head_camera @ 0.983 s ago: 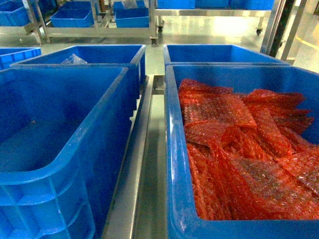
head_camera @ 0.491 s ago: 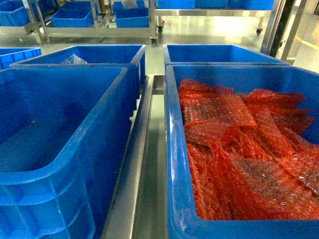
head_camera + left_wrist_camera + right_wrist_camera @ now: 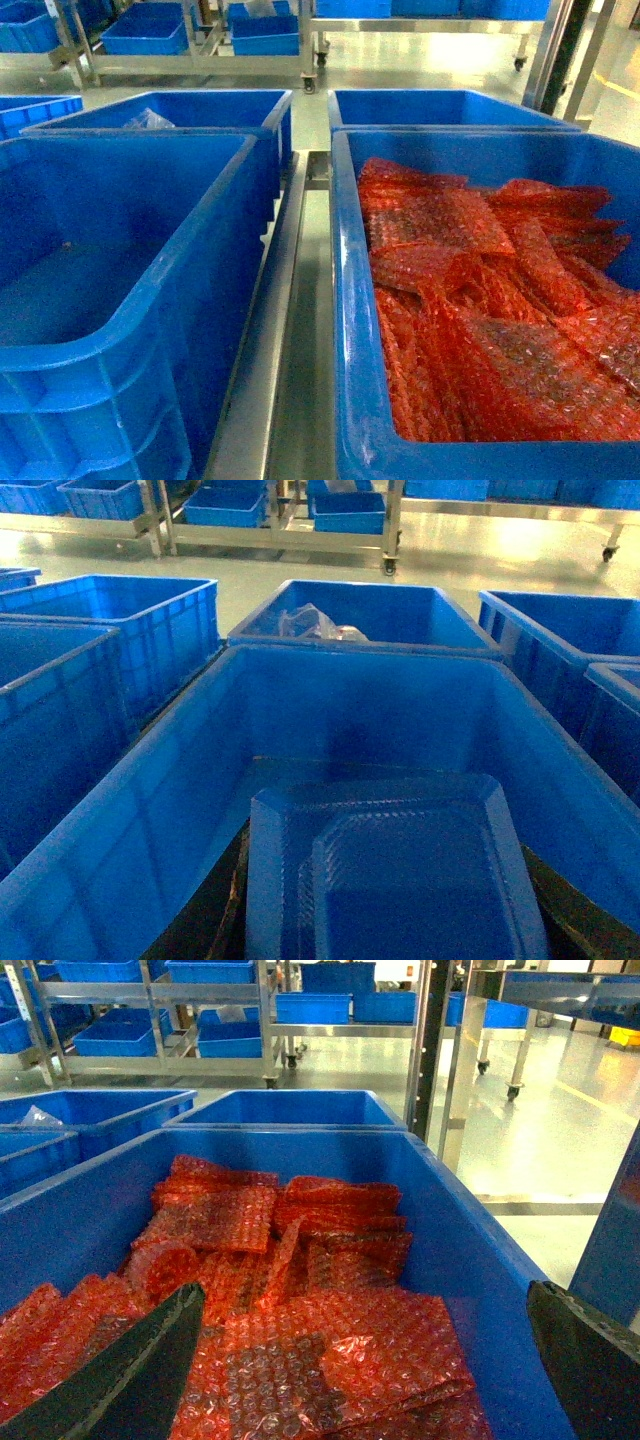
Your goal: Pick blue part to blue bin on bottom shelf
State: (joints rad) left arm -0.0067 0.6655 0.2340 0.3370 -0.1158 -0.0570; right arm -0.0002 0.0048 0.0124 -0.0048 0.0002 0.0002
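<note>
The blue part (image 3: 400,870), a flat blue plastic tray with a raised middle, fills the bottom of the left wrist view. My left gripper (image 3: 395,905) is shut on it, with a dark finger (image 3: 232,890) showing at each side. The part hangs over a large empty blue bin (image 3: 150,820), which is the left bin (image 3: 120,250) in the head view. I cannot tell which shelf this bin stands on. My right gripper (image 3: 360,1360) is open and holds nothing. It hovers above red bubble wrap (image 3: 300,1340). Neither gripper shows in the head view.
The right blue bin (image 3: 348,300) is full of red bubble wrap sheets (image 3: 480,300). A metal rail (image 3: 290,330) runs between the two front bins. Behind them stand two more blue bins; the left one (image 3: 210,105) holds a clear bag (image 3: 148,120). Racks with blue bins (image 3: 150,35) stand beyond.
</note>
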